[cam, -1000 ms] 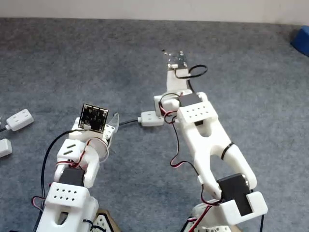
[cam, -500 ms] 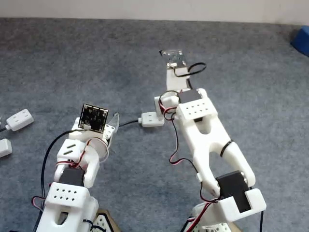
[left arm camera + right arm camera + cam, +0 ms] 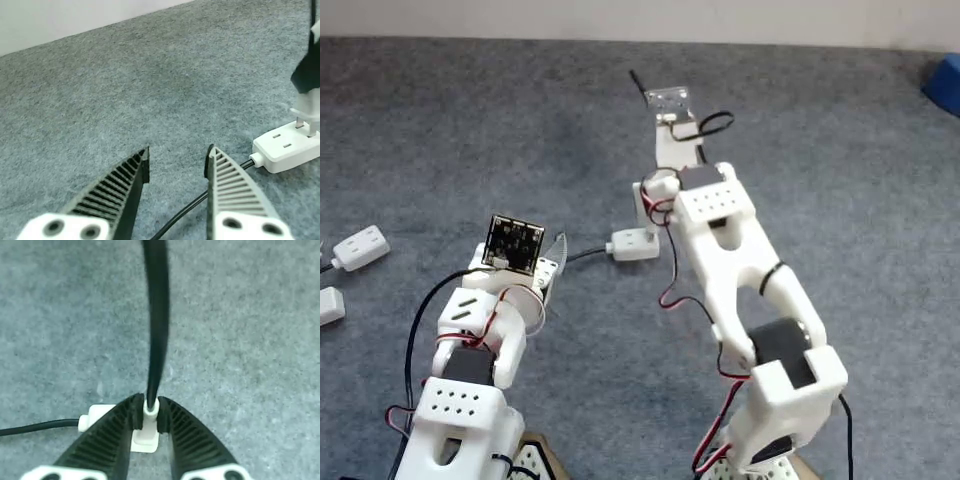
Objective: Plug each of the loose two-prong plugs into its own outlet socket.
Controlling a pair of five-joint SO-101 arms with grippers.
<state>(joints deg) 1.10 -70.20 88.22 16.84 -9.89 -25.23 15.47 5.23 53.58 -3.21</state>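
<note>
Right fingers (image 3: 111, 439) pinch plug (image 3: 148, 412) over socket (image 3: 285, 148), arm stretched forward; left fingers (image 3: 122, 182) parted, empty.

Indoor room: grey carpet (image 3: 470, 130) (short pile); white wall (image 3: 520, 15)

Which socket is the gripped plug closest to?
The middle socket, on the black cord between the arms: the right gripper holds the plug right above it. The other socket lies at the left edge.

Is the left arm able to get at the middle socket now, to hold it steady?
Probably yes. The left gripper is open and empty, and only carpet and the cord lie between it and the socket. The right gripper holds a plug over it.
</note>
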